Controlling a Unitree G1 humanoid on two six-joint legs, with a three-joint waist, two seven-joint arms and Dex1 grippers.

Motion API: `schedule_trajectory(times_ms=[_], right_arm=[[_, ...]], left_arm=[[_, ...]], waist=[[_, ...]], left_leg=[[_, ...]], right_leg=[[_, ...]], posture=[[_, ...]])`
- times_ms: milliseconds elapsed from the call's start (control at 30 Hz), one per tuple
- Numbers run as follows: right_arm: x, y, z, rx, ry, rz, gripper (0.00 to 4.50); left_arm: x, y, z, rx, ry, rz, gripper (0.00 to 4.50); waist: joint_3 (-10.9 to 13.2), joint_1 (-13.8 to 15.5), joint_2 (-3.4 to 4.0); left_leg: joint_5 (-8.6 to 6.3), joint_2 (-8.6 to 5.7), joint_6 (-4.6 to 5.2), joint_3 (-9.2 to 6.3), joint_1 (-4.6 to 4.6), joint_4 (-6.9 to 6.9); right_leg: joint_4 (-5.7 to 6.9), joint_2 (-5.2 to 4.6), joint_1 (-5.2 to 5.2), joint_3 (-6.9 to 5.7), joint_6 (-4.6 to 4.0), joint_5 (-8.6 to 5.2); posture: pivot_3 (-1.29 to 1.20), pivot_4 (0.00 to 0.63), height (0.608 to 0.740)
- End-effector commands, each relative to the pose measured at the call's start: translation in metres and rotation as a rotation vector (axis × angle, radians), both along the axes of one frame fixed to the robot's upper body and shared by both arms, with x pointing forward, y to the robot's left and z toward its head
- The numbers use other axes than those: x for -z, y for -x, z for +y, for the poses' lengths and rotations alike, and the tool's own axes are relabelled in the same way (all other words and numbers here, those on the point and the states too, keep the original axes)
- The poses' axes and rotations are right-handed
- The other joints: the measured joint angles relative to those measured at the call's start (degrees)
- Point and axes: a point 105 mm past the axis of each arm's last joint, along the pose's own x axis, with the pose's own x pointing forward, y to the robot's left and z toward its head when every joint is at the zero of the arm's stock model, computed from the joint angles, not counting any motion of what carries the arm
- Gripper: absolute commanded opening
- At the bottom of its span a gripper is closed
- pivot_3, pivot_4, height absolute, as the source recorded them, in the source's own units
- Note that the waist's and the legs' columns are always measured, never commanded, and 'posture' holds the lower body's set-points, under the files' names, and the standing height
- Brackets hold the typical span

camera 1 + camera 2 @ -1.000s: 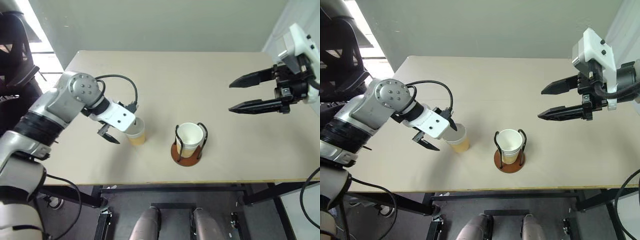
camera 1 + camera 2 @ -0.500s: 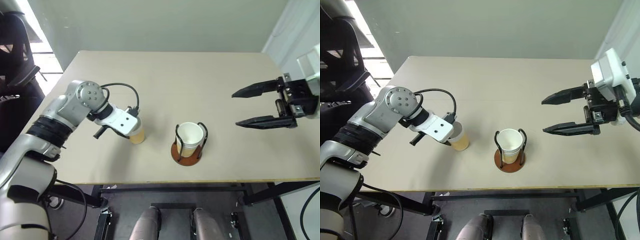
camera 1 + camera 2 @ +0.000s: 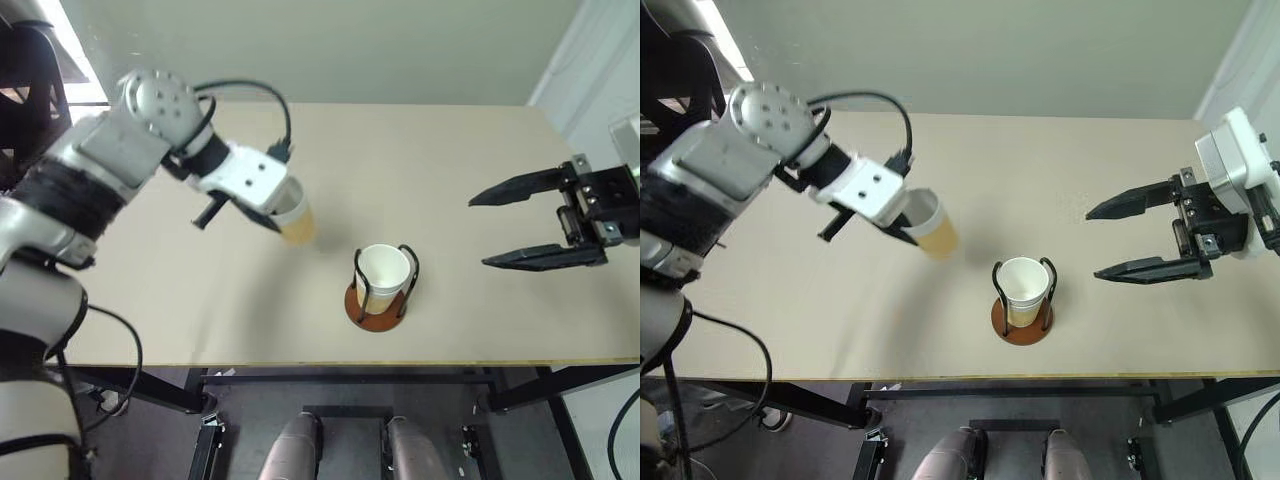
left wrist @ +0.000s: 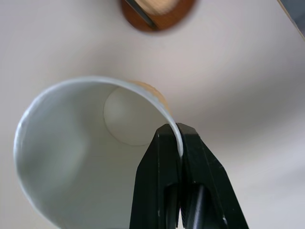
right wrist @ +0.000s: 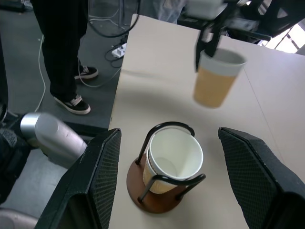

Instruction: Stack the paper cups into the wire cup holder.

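Tan-yellow paper cup (image 3: 931,227) held clear of the beige table (image 3: 1060,170), tilted, with its white rim pinched between the closed black fingers (image 4: 162,181) of the left gripper (image 3: 902,226); one finger lies inside the cup wall and one outside, as the left wrist view shows. The landmark is the wire cup holder (image 3: 1021,301), a reddish-brown disc base with two upright black wire loops, standing near the table's front edge. Inside it sit nested cups (image 5: 173,159), upright, white interior facing up; the right wrist view shows a second rim just below the top one. The raised cup hangs to the left of the holder and farther from the front edge, apart from it, not above it. The right gripper (image 3: 1132,240) hovers to the right of the holder, above the table, its two long black fingers spread wide and holding nothing; seen from the right wrist, the holder lies between the two finger pads (image 5: 106,164). A person's dark trousers and shoes (image 5: 71,102) stand on the floor beyond the table's front edge.
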Motion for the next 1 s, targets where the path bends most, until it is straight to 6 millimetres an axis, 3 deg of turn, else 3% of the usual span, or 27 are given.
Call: schedule_trajectory(times_ms=[33, 333, 633, 1000], right_arm=[[-0.006, 0.003, -0.006, -0.002, 0.014, -0.085, 3.29], [-0.004, -0.005, -0.026, 0.054, 0.058, -0.036, 3.29], [-0.023, -0.006, -0.041, 0.125, 0.108, -0.012, 3.29], [-0.044, 0.001, -0.044, 0.15, 0.072, 0.011, 3.29]], left_arm=[[-0.029, -0.003, -0.016, 0.022, 0.045, -0.031, 0.01], [-0.062, -0.008, -0.058, 0.102, 0.115, -0.089, 0.01], [-0.064, 0.004, -0.09, 0.218, 0.119, -0.075, 0.01], [-0.05, 0.026, -0.123, 0.368, 0.077, -0.008, 0.01]], waist=[[0.0, 0.1, -0.01], [0.0, 0.2, -0.04], [0.0, 0.4, 0.0], [0.1, 0.9, -0.01]], left_leg=[[0.0, -0.02, 0.0, 0.02, 0.0, -0.01], [-0.12, -0.02, 0.09, 0.08, -0.09, 0.01], [-0.4, -0.02, 0.32, 0.23, -0.13, 0.07], [-0.77, -0.03, 0.73, 0.33, -0.12, 0.51]], right_leg=[[0.0, 0.02, 0.01, -0.03, 0.03, -0.02], [-0.11, -0.01, 0.06, 0.02, 0.48, -0.15], [-0.47, 0.03, 0.22, 0.05, 0.86, -0.28], [-0.83, -0.04, 0.63, 0.01, 1.09, -0.25]], posture=[[0.0, 0.15, 0.74], [0.0, 0.15, 0.74], [0.0, 0.15, 0.74], [0.0, 0.15, 0.74]])
